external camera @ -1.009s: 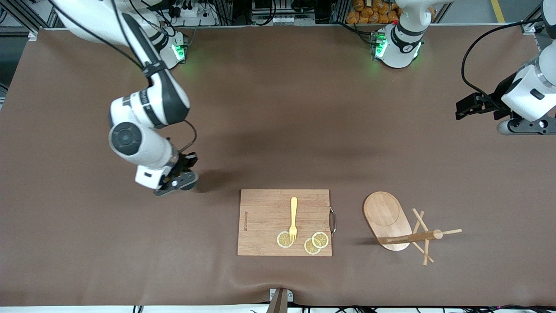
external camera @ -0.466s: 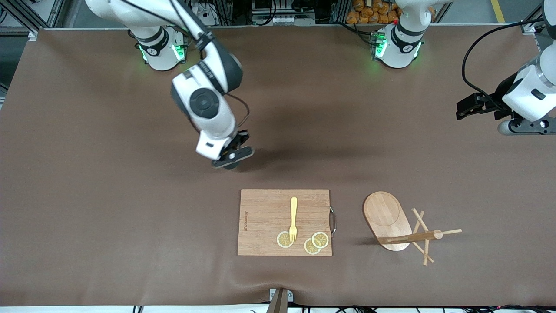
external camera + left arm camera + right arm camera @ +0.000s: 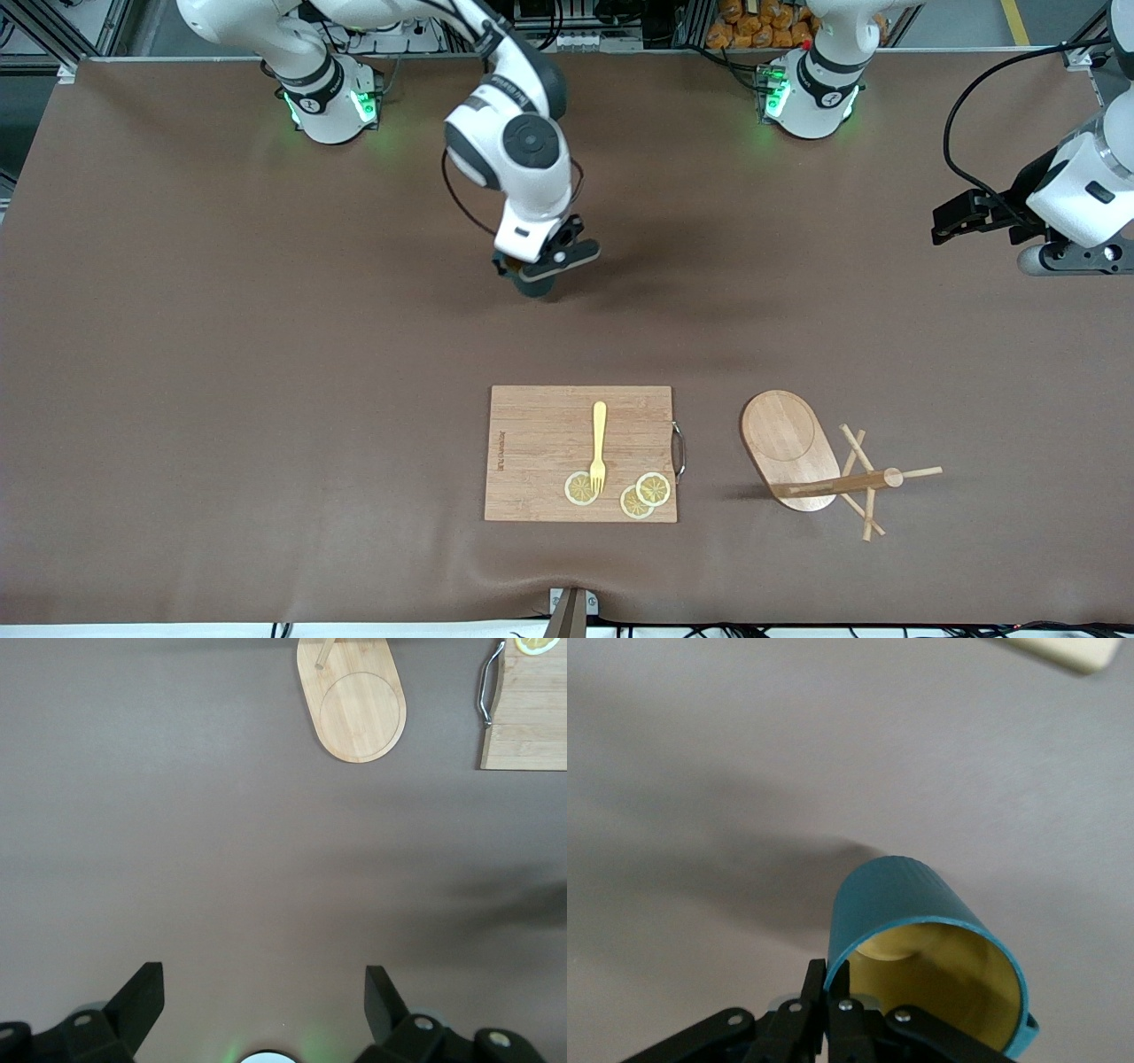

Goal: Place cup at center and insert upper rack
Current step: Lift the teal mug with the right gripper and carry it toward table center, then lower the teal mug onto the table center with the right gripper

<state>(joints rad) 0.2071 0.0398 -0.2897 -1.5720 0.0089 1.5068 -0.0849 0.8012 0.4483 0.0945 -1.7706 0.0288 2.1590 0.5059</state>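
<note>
I'm seeing the right gripper (image 3: 827, 994) pinching the rim of the teal cup (image 3: 921, 939), holding it above the table's (image 3: 177, 354) middle; the left gripper (image 3: 261, 1001) is waiting open over its end; the upper rack (image 3: 811, 456) is standing upright near the front edge.

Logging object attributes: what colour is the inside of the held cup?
Mustard yellow inside the teal cup; the right wrist view shows it best.

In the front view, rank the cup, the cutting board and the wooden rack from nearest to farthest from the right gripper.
1. The cup, gripped in the right gripper above the table's middle.
2. The cutting board, nearer the front camera.
3. The upper rack, beside the board, toward the left arm's end.
</note>
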